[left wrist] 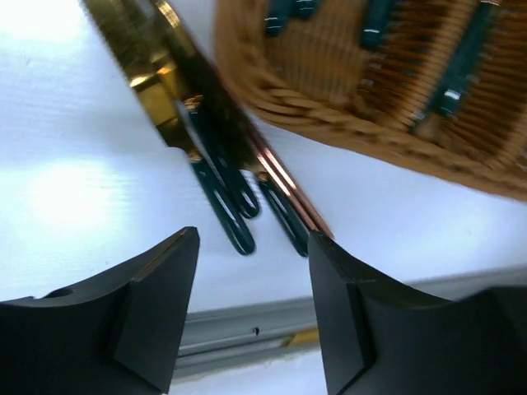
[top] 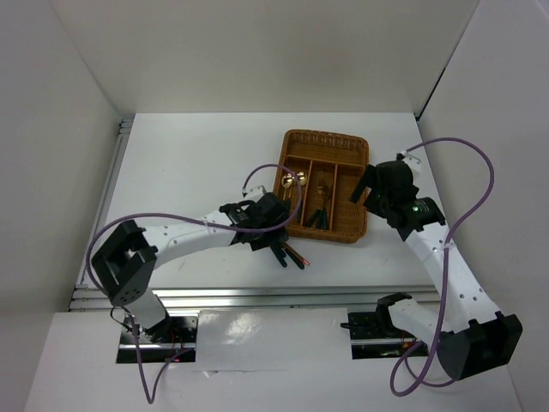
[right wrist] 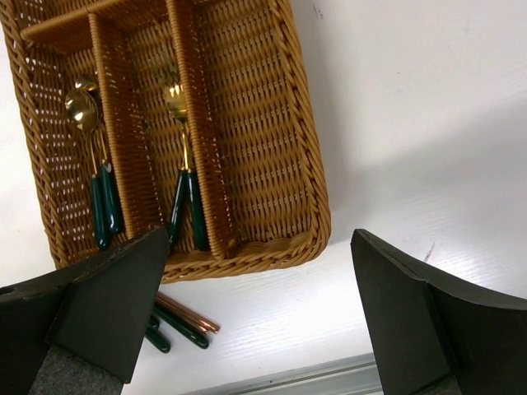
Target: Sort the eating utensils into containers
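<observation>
The left gripper [left wrist: 251, 243] has two blunt, matte black, wedge-shaped fingers [left wrist: 156, 304] that are spread apart with nothing pinched between them, poised low over the smooth white table [left wrist: 74, 181]. Beyond the gap lies a loose cluster of slim utensils with glossy dark green handles and polished gold heads [left wrist: 221, 206]. They lie flat on the table with their rounded handle ends toward the fingers. A pair of thin coppery-brown chopsticks [left wrist: 284, 185] lies alongside, against the rightmost handle. The gold heads are blurred, so their kinds cannot be told. Just past them curves the braided rim of the rectangular brown woven wicker tray [left wrist: 329, 115]; the cluster lies outside it, by its near-left corner. A ridged aluminium rail [left wrist: 247, 333] runs along the table's near edge. The right gripper [right wrist: 259, 239] has thick black fingers [right wrist: 412, 304], one backed with grey padding. They stand wide apart and hold nothing, near the tray's right side. From that wrist, woven dividers split the tray into long narrow compartments. The leftmost holds two round-bowled gold spoons [right wrist: 78, 103] side by side. The next holds two green-handled pieces [right wrist: 185, 210] whose gold heads overlap.
</observation>
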You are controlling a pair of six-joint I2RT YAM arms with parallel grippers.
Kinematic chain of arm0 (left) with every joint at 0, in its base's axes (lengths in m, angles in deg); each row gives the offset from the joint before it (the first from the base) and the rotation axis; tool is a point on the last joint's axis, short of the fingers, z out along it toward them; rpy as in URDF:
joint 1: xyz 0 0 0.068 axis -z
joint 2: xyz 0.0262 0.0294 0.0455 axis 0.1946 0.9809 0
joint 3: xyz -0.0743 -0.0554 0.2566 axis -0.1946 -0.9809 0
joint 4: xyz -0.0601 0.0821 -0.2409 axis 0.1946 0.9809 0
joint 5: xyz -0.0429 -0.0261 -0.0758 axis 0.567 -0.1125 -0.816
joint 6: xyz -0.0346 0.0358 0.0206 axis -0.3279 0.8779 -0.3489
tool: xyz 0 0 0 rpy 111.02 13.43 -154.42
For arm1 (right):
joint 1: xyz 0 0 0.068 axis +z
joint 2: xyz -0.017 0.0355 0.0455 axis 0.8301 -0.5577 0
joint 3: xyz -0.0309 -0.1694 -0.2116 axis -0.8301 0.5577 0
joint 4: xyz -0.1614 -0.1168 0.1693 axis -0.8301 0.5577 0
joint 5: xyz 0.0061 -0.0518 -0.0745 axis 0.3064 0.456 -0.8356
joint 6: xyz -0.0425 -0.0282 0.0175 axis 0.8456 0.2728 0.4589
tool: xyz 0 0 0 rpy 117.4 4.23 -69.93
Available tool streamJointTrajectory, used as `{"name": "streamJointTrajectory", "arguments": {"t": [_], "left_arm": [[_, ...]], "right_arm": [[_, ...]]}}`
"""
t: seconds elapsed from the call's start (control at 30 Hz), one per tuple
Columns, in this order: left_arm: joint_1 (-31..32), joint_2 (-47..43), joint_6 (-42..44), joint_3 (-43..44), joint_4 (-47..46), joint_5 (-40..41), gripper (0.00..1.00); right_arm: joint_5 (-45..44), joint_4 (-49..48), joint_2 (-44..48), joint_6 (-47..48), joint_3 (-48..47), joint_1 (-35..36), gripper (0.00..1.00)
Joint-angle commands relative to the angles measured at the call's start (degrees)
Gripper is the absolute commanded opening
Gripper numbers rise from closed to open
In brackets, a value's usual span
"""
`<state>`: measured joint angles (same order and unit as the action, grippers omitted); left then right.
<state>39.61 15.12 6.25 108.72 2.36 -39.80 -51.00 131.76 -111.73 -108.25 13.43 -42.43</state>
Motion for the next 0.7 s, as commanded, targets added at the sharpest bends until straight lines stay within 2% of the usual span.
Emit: {"name": "streamJointTrajectory", "arguments": {"t": [0.0,0.47,0.67], "left_arm": [[0.3,3.1,-9.0,1.8,2.7,3.4,0.68],[0.3,12.7,-12.0,4.7,5.7,2.4,0.56],[0.3,14.0,-12.6,4.7,7.3,2.4,0.44]], "right_arm": [[0.6,-2.2,1.8,0.5,0.2,-0.3,1.0],[-0.5,-1.7,3.3,0.5,0.8,-0.3,1.0],[-0.5,-1.7,3.3,0.5,1.3,-0.3,1.0]]}}
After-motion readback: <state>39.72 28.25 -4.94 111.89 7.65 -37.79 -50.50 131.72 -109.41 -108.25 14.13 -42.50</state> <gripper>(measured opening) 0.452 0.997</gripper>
